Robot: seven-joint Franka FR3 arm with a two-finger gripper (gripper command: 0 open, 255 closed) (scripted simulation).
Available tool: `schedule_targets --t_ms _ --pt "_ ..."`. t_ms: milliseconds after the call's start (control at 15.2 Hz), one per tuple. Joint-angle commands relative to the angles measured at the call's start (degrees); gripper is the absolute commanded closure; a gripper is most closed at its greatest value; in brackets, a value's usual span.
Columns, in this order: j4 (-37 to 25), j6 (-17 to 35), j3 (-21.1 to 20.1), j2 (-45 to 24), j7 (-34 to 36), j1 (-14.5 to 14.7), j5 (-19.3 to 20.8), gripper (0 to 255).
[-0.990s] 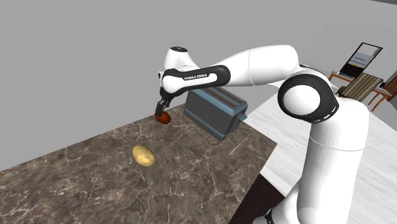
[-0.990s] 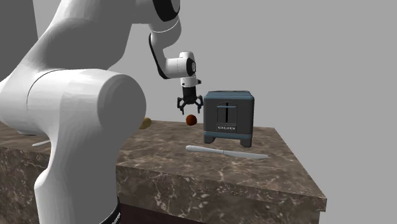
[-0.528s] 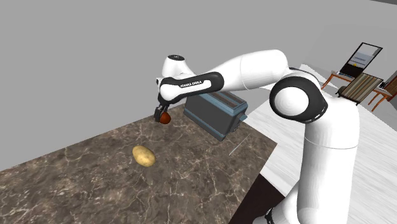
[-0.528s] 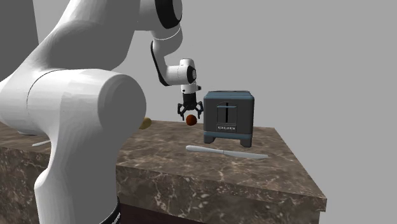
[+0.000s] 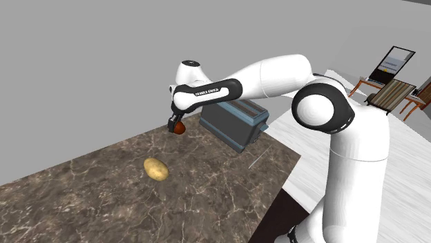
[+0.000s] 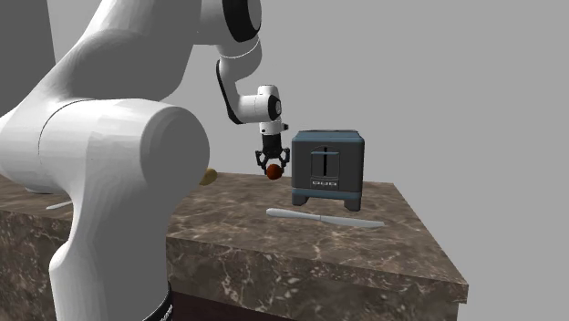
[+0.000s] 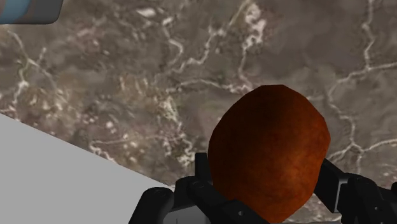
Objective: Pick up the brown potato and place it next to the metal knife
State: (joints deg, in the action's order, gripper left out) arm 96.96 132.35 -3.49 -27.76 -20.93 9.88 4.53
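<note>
- Your tool (image 5: 177,125) (image 6: 273,166) (image 7: 267,191) is clamped on the reddish-brown potato (image 5: 179,128) (image 6: 273,171) (image 7: 270,149); in the wrist view you can see a black finger pressing on each side of it.
- The potato still rests on the marbled tabletop (image 5: 103,200) (image 6: 365,246) (image 7: 95,76), near the tabletop's far edge in the shoulder view.
- You'll find it just beside the blue-grey toaster (image 5: 235,121) (image 6: 326,169) (image 7: 28,7), on the toaster's left in the second exterior view.
- The knife (image 6: 324,217) lies flat on the tabletop in front of the toaster in the second exterior view, apart from the potato you hold.
- A second, yellow potato (image 5: 156,168) (image 6: 209,176) rests on the tabletop, well apart from the tool and nearer the middle of the surface in the shoulder view.
- Your arm reaches from the stand over the tabletop, with the tool pointing downward.
</note>
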Motion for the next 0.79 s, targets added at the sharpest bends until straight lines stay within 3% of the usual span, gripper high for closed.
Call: schedule_targets --t_ms 0,726 --pt "0.0 0.0 0.0 0.0 0.0 0.0 0.0 255" --pt "-0.7 -1.8 -0.1 1.1 -0.1 0.0 -0.2 255"
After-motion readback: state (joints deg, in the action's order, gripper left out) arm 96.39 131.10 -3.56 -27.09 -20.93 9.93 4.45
